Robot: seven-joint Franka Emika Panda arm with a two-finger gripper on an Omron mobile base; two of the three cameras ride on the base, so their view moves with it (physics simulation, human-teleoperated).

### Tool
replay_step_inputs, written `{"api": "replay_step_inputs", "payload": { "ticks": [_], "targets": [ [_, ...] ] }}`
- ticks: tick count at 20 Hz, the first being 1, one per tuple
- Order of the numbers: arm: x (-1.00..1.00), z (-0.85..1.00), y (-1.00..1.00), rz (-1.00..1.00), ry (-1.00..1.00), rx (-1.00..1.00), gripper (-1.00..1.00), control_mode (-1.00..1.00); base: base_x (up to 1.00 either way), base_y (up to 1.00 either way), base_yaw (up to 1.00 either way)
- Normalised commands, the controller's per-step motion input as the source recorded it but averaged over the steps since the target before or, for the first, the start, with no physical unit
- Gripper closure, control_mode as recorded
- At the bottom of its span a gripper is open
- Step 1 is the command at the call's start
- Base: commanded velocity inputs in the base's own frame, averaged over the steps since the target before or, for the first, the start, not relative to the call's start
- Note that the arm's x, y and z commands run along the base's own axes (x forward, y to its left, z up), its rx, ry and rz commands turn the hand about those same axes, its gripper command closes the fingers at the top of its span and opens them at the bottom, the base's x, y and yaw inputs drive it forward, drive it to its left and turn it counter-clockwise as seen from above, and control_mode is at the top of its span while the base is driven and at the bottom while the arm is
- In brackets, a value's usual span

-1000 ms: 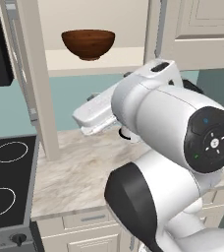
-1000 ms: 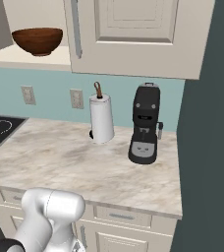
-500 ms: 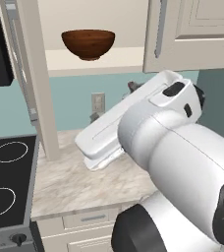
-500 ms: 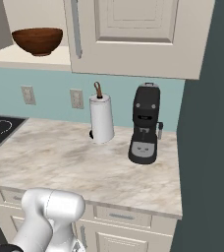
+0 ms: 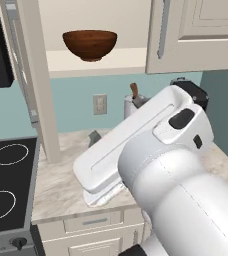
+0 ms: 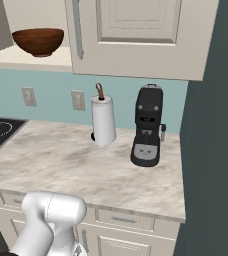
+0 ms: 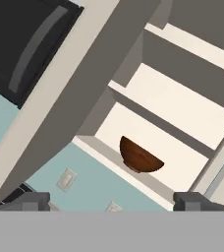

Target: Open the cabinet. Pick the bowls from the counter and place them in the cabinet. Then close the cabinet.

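Kitchen: stovetop (image 5: 8, 187), counter (image 6: 76, 167), coffee machine (image 6: 147, 132).

I count one glossy dark brown wooden bowl (image 5: 90, 45) on the cabinet shelf (image 5: 106, 62); below the shelf, one white paper-towel roll (image 6: 103, 121), one black coffee machine (image 6: 148, 132), two wall outlets (image 6: 77, 100).

Cabinet (image 5: 196, 35) — beige wall unit with raised-panel doors and long vertical silver bar handles; left door (image 5: 36, 85) is standing swung open, right door (image 6: 136, 37) is sitting shut, and the pale inner shelf (image 6: 31, 60) is showing.

Brown bowl (image 5: 90, 45) — dark glossy wood, round, sitting upright on the lower shelf, toward its front and near the shut door's handle (image 6: 77, 30).

Bench (image 6: 76, 165) — beige marbled stone with grey-brown veins and a thick pale edge, lying below the cabinet, beside the black stovetop.
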Motion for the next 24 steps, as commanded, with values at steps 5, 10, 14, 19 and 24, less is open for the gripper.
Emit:
{"api": "replay_step_inputs", "payload": {
  "ticks": [5,10,14,19,24],
  "targets": [
    [0.00,-0.42,0.01,0.00,-0.02,-0.05,-1.00,-1.00,0.00,0.00,0.00],
    [-0.04,-0.42,0.05,-0.01,-0.11,-0.07,-1.00,-1.00,0.00,0.00,0.00],
    [-0.12,-0.21,0.02,-0.01,-0.13,-0.05,-1.00,-1.00,0.00,0.00,0.00],
    [-0.02,-0.18,0.04,-0.01,-0.12,-0.03,-1.00,-1.00,0.00,0.00,0.00],
    [0.00,-0.24,0.19,-0.04,-0.12,-0.03,-1.00,-1.00,0.00,0.00,0.00]
  ]
}}
